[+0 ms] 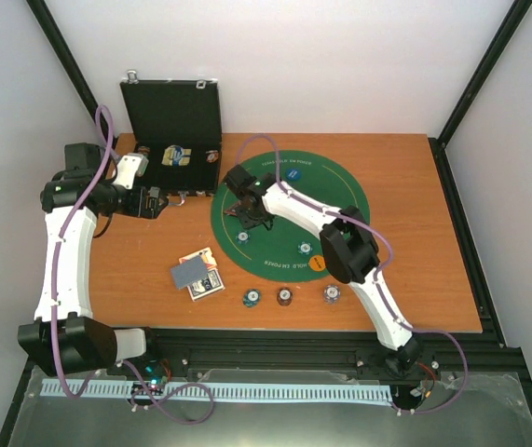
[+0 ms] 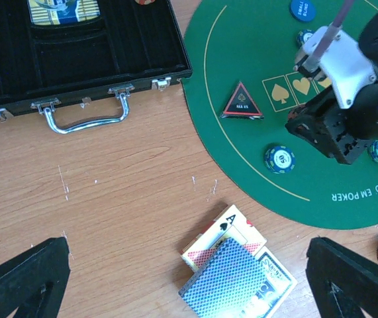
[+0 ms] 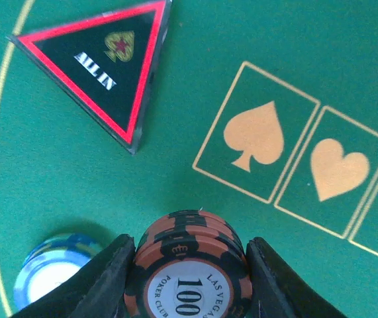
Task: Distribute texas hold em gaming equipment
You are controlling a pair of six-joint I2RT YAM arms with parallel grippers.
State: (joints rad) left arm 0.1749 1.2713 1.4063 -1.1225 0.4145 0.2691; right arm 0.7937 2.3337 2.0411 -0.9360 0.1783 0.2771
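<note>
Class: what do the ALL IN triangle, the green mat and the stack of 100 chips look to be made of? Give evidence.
The ALL IN triangle: probably clear acrylic over black print; glossy, see-through bevelled edge. The green mat: likely felt or cloth; matte, no glare, gold suits printed. The chip stack: moulded plastic or clay composite, can't tell which; satin, striped edges, printed centre label.

You will find the cards (image 1: 197, 275) piled on the worktop (image 1: 405, 233), topmost face down, an ace showing. The token (image 3: 106, 66) lies flat on the mat (image 3: 275, 53). The right hand (image 3: 189, 255) clasps the orange 100 stack (image 3: 195, 291) beside a blue chip (image 3: 43, 278).
</note>
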